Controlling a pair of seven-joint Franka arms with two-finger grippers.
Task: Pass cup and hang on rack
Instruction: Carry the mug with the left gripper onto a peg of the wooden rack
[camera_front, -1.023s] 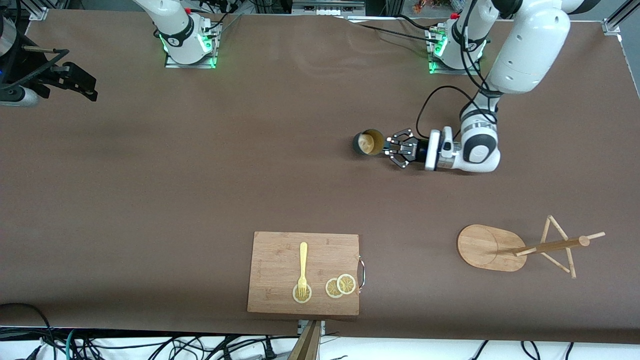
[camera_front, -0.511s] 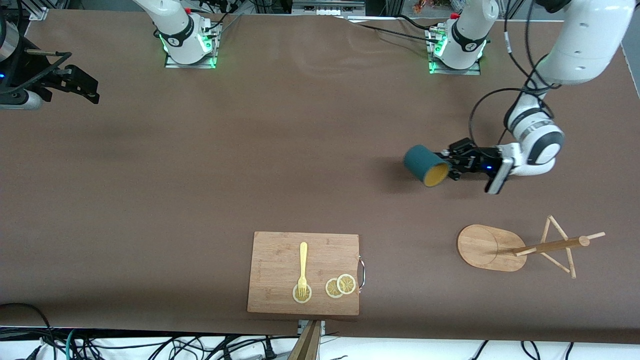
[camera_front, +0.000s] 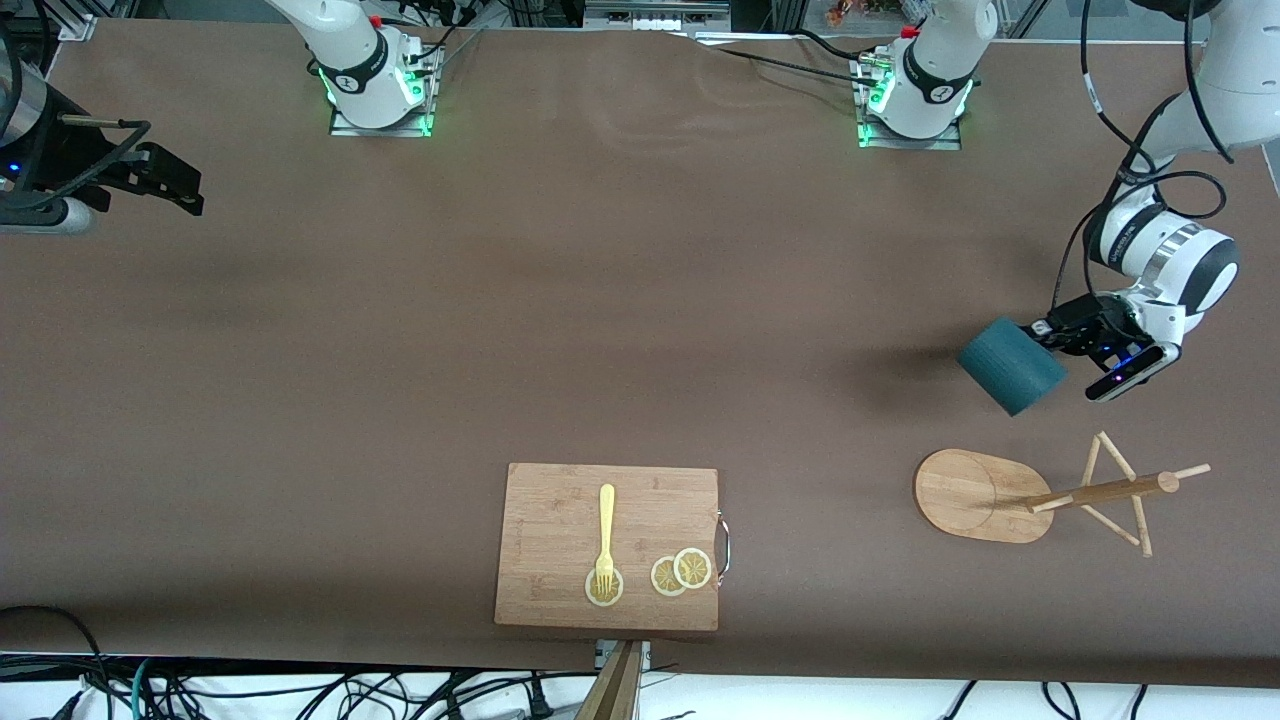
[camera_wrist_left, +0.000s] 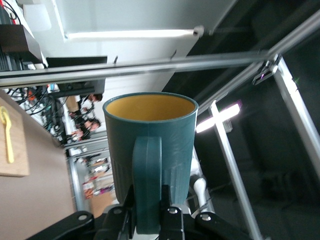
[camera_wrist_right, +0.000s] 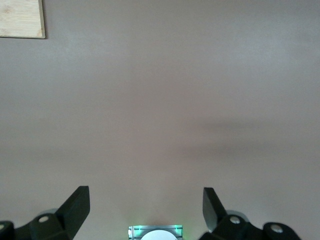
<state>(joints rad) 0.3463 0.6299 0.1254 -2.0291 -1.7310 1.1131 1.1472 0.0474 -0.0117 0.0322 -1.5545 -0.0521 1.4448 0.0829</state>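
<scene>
The dark teal cup (camera_front: 1010, 365) hangs tilted in the air over the brown table, close to the rack, with its mouth turned away from the front camera. My left gripper (camera_front: 1052, 336) is shut on its loop handle. The left wrist view shows the ribbed cup (camera_wrist_left: 165, 145) with its mustard inside, and the handle (camera_wrist_left: 147, 170) pinched in my left gripper (camera_wrist_left: 148, 207). The light wooden rack (camera_front: 980, 495) stands near the left arm's end, its post and pegs (camera_front: 1105, 492) bare. My right gripper (camera_front: 165, 180) waits open at the right arm's end; its wrist view shows the gripper (camera_wrist_right: 145, 207) holding nothing.
A wooden cutting board (camera_front: 560, 500) lies near the table's front edge, with a yellow fork (camera_front: 605, 535) and lemon slices (camera_front: 681, 572) on it. Its corner shows in the right wrist view (camera_wrist_right: 20, 17). Both arm bases (camera_front: 375, 80) stand along the edge farthest from the front camera.
The left arm lifted the cup off the middle of the table and carried it toward its own end, turning the mouth away from the front camera. The right gripper barely shifted.
</scene>
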